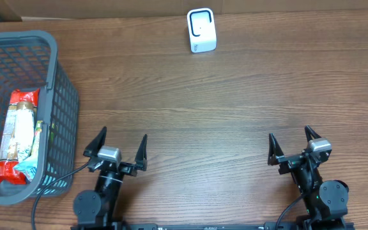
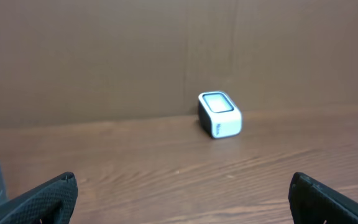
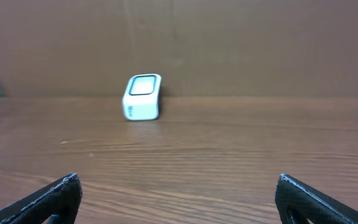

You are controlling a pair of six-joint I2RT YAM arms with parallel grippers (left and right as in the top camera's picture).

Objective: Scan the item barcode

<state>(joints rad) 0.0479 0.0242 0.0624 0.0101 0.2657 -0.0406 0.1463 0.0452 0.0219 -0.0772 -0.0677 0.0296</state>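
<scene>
the left tool (image 1: 124,133) and the right tool (image 1: 289,132) both stand wide open and empty along the bottom of the overhead frame, fingers pointing up the picture. the item, a long red-and-white snack packet (image 1: 19,137), lies inside the grey plastic mesh basket (image 1: 66,105) at the left edge, beside a crinkled wrapper (image 1: 27,167) with a teal end. the packet looks light, soft and glossy, probably slippery and easily crushed, so a gentle pinch across its narrow middle seems safest. the small white, round-cornered scanner (image 1: 201,30) stands at top centre on the brown wood-grain worktop (image 1: 248,96).
</scene>
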